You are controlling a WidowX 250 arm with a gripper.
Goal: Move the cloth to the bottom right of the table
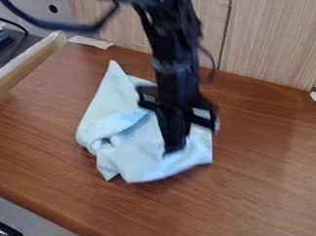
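Found light-blue cloth (132, 152) crumpled on tabletop (267, 179), left of tabletop's middle and away from its bottom right. Noted black gripper (174, 146) pointing down at cloth, over same part of tabletop; unable to tell whether wide, narrow or holding fabric. Recorded wood panelling (271, 35) along tabletop's rear edge.

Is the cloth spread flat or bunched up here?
Bunched up: the cloth has raised, overlapping folds and a small dark hollow near its left side.

Pale wood-grain panels (269, 38) rise before you at the back, white tape (91, 42) near their foot, a wooden ledge (25, 68) at upper left.
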